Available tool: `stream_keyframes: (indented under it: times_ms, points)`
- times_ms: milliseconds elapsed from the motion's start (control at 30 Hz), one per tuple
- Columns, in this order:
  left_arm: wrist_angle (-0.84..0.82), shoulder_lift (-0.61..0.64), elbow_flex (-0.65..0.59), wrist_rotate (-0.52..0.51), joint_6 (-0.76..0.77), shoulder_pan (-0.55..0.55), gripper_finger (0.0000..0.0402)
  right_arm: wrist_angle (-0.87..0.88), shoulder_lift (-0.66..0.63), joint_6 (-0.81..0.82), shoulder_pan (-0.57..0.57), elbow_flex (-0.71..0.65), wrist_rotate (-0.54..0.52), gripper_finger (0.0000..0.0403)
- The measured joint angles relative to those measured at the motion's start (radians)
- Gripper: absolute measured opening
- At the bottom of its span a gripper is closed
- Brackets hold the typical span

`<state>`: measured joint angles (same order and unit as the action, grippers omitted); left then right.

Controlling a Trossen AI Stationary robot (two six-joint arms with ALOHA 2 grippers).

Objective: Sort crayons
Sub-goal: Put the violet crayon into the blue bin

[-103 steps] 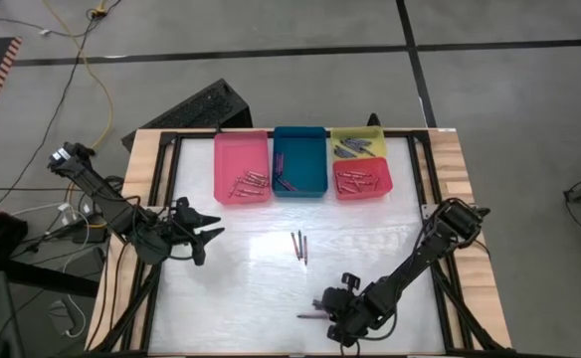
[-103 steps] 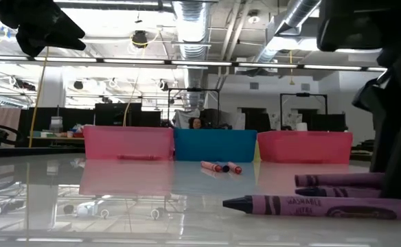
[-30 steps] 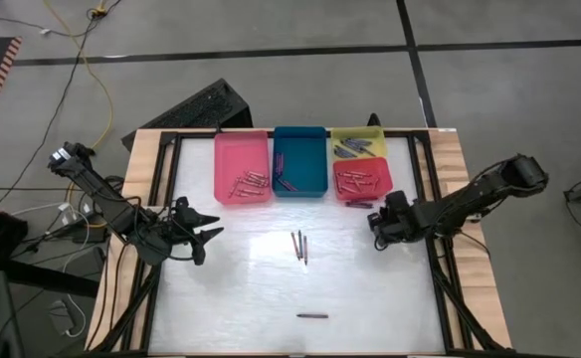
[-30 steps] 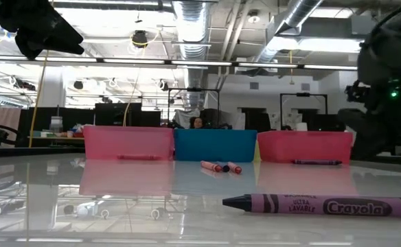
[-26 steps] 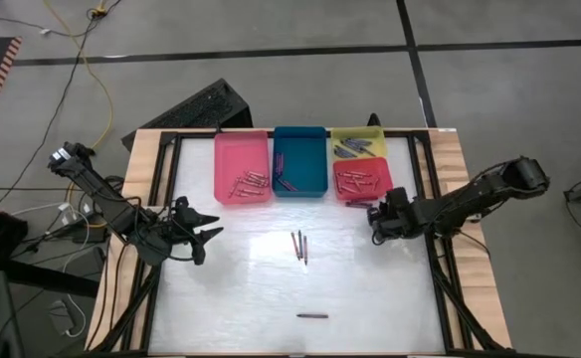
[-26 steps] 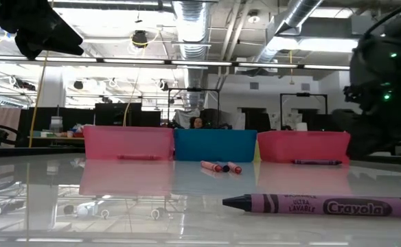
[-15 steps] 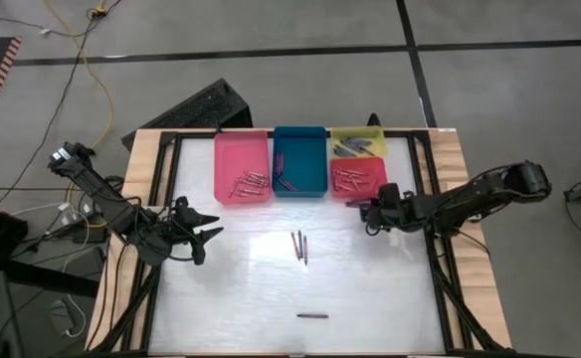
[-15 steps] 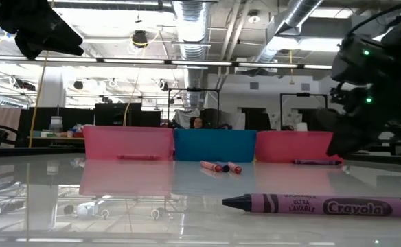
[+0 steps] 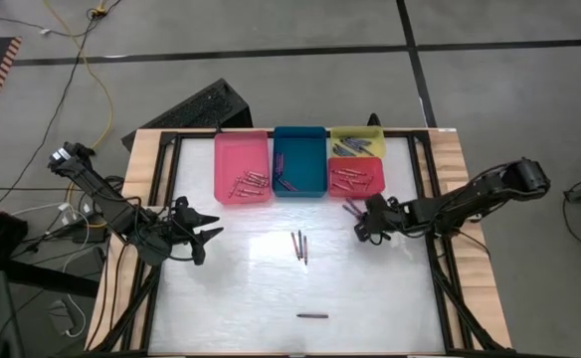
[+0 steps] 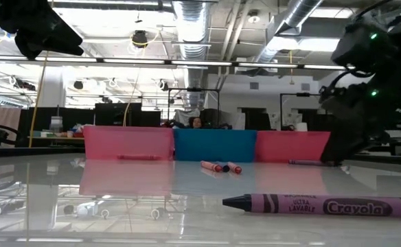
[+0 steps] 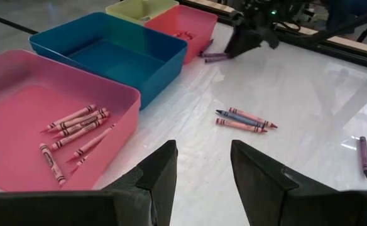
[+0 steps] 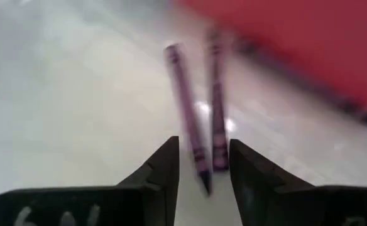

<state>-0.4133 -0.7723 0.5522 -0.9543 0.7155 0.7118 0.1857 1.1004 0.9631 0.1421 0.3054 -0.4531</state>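
**Crayons by the red tray**

Two purple crayons [image 12: 199, 119] lie on the white table [image 9: 241, 288], side by side, just in front of the right gripper [image 9: 362, 227]. Its two fingers are apart and hold nothing. The red tray [image 9: 358, 175] sits just past them, at about 11 o'clock from the gripper.

Three crayons [image 9: 299, 247] lie together in the middle of the table. One purple crayon [image 9: 312, 316] lies alone near the front edge, at 6 o'clock from them.

More crayons lie in the pink tray [image 9: 242, 166].

The left gripper [image 9: 207, 236] waits at the left side, at 9 o'clock, fingers spread, holding nothing.
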Motion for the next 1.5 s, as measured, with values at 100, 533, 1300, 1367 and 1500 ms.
stream_keyframes:
  times_ms: [100, 533, 1300, 1367, 1500]
  points:
    - [0.000, 0.000, 0.000, 0.000, 0.000, 0.000, 0.0139, -0.050, 0.000, -0.032, 0.059, 0.000, 0.027, 0.0132]
    - [0.001, 0.000, 0.000, -0.008, 0.009, 0.000, 0.0139, -0.028, 0.000, 0.092, 0.158, 0.013, -0.114, 0.0132]
    - [0.001, 0.000, 0.000, -0.053, 0.011, 0.000, 0.0139, 0.295, 0.001, 0.196, -0.012, 0.014, -0.357, 0.0132]
    - [0.001, 0.000, 0.000, -0.053, 0.011, 0.000, 0.0139, 0.298, 0.001, 0.191, -0.034, 0.014, -0.357, 0.0132]
    - [0.001, 0.000, 0.000, -0.053, 0.011, 0.000, 0.0139, 0.300, 0.001, 0.191, -0.066, 0.014, -0.357, 0.0132]
